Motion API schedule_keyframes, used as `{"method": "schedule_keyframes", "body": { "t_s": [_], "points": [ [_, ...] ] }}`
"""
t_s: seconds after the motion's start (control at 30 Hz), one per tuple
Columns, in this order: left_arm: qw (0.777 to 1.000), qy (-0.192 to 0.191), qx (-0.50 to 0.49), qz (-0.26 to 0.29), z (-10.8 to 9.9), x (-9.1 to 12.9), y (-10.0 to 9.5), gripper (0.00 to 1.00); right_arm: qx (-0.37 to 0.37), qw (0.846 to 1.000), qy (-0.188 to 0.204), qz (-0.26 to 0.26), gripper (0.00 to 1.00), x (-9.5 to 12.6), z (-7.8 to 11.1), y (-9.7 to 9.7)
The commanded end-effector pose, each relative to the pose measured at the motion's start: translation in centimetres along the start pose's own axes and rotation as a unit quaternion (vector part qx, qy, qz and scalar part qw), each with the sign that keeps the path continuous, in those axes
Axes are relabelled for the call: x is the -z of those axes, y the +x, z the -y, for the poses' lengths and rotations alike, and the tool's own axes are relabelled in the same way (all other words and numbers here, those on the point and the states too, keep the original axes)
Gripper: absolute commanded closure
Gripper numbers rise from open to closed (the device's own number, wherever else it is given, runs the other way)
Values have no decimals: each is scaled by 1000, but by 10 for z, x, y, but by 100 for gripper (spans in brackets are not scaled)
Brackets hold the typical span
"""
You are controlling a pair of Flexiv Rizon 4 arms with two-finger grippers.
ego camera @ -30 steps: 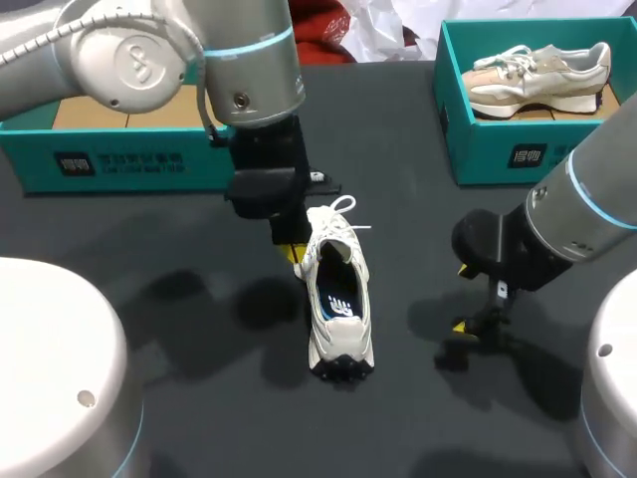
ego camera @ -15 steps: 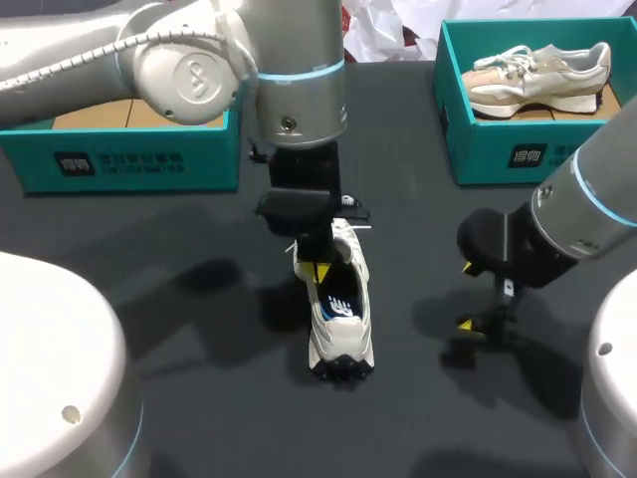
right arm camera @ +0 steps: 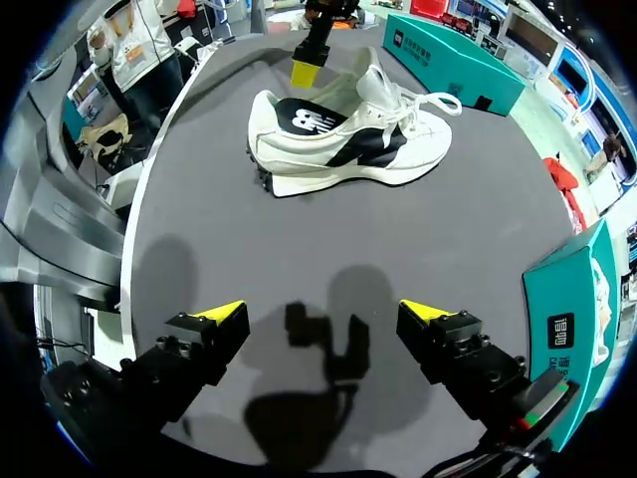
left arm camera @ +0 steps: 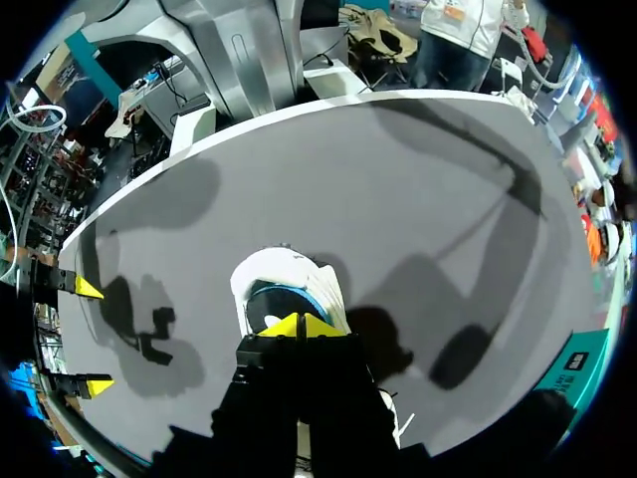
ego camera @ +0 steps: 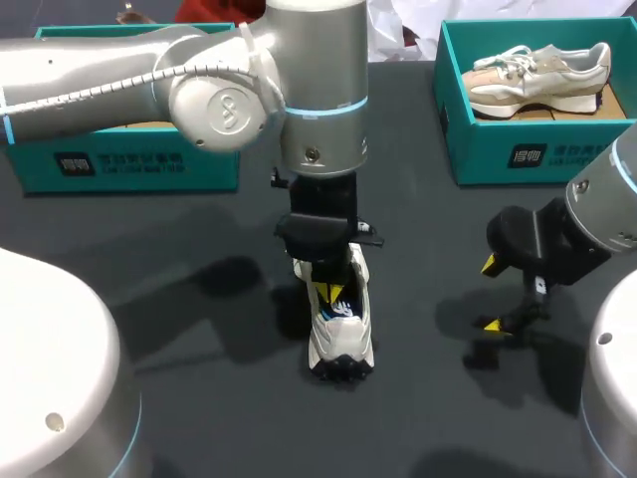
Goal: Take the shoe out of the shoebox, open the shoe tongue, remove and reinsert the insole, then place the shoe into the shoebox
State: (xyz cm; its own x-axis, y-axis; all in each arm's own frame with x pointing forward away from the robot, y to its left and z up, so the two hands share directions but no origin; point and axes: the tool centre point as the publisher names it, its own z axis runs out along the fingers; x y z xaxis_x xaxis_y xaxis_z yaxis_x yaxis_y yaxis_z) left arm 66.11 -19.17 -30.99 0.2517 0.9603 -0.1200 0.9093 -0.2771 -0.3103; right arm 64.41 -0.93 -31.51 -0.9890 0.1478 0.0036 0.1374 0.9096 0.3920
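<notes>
Object: the shoe (ego camera: 340,337), white, stands on its sole on the dark bench (ego camera: 219,418), heel end nearest. It sits directly under the left jaws and is out of its box.
Lining: the insole (ego camera: 339,308), blue, is seated inside the shoe and shows just ahead of the left jaws' tips.
Left arm: the left jaws are narrow, with yellow fingertips (left arm camera: 284,327) brought together and dipped into the shoe's opening at its tongue end. Whether they pinch anything cannot be told.
Right arm: the right jaws are wide and hold nothing, above bare bench, with the shoe well ahead of them.
Far row: the left shoebox (ego camera: 129,164), teal, lies beyond the left jaws. The right shoebox (ego camera: 468,149) lies beyond the right jaws and holds a beige shoe (ego camera: 537,75).
Step in hand: probably opening the tongue, with the insole not yet out.
Next move: likely to go down to the insole toward the heel. Nothing braces the shoe, so it may slide or tip, and the right jaws could steady the heel.
</notes>
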Motion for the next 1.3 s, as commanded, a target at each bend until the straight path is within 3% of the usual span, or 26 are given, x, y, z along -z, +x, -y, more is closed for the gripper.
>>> {"method": "schedule_keyframes", "body": {
  "t_s": [0.03,0.77,1.13,1.3],
  "points": [
    [1000,-5,-2,-14,2,-7,-4,100,1,1000,-3,3,0,2,3,4],
    [999,19,5,-44,-10,-42,3,100,1,1000,-3,3,0,2,3,4],
    [999,12,-6,-40,-11,-30,5,100,1,1000,-3,3,0,2,3,4],
    [999,12,-9,-51,-14,-42,0,100,1,1000,-3,3,0,2,3,4]
  ]
}}
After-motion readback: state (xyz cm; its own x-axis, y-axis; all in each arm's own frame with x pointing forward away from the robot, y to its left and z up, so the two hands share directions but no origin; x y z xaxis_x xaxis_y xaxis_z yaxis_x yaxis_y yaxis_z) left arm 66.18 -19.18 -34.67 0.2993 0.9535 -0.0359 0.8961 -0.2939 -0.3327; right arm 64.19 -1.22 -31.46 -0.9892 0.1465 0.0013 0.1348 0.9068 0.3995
